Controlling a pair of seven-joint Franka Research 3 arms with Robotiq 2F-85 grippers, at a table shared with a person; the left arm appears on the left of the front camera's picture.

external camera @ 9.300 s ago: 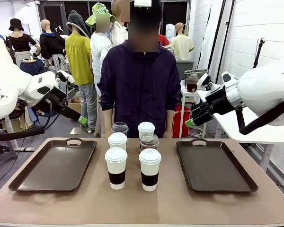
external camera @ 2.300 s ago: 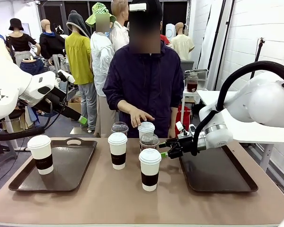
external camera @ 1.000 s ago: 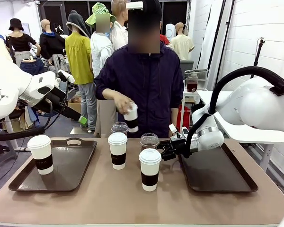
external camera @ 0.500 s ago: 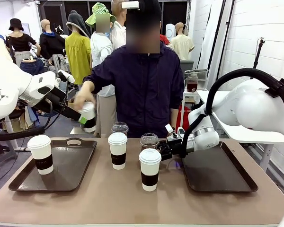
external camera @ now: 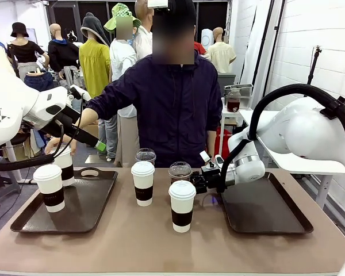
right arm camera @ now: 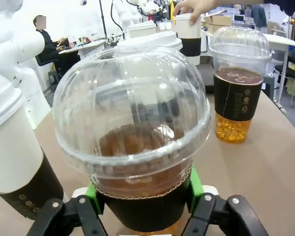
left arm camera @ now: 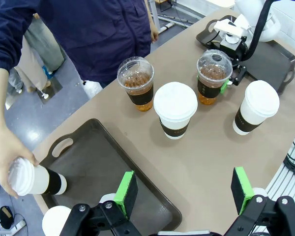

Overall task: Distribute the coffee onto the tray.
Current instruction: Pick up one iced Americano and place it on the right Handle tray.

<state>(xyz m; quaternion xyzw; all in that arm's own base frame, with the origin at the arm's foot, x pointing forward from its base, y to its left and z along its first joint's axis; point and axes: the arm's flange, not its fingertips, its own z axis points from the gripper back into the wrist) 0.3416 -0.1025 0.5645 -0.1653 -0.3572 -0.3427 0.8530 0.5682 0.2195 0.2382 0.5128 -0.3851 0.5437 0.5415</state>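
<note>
Gripping the dome-lidded cup (right arm camera: 132,123) of brown coffee by its dark sleeve, the right tool (right arm camera: 143,196) presses a green pad against either side, low on the cup. The cup stands mid-tabletop, just left of the right tray (external camera: 264,204). Its thin clear plastic would likely buckle and the liquid slosh, so the cardboard sleeve looks the firmest, least slippery hold. The left tool (left arm camera: 183,188) hangs apart and empty over the left tray (left arm camera: 103,162).

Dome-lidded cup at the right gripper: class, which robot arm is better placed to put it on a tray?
Right. The right gripper has pads on both sides of the cup, and the right tray lies just beside. The left gripper hangs open over the left tray, far from that cup.
</note>
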